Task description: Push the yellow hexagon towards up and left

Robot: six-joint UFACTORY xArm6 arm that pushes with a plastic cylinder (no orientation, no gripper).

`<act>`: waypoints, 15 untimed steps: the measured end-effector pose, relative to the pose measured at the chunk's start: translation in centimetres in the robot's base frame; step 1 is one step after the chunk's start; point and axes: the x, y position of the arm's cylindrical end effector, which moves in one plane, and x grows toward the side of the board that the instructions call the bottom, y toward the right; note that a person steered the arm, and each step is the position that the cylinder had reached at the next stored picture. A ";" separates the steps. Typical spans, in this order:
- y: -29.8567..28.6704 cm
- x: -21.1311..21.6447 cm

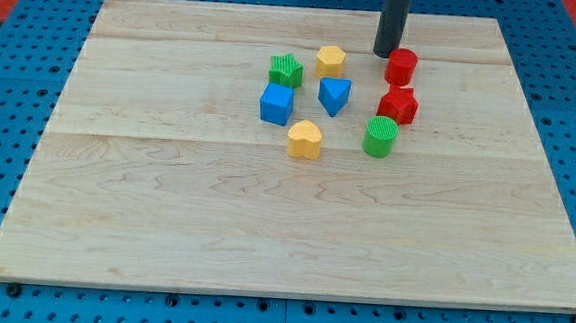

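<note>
Clearly the approach is the step in hand: my tip [386,53] stands at the far side of the board [144,223], just left of the red cylinder [401,66] and right of the yellow hexagon [330,60], not touching the hexagon. Next, I judge, it must drop nearer, to the hexagon's near-right side between it and the blue triangle [334,95], then drive far-left, clear of the green star [285,71]. No jaws exist here; the rod holds nothing.

yellow hexagon [330,60] | ribbed green star [287,70] | pale wood-grain board [164,224] | dark rod [394,18]
</note>
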 end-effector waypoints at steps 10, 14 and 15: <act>-6.0 0.0; -3.4 4.7; -5.8 6.4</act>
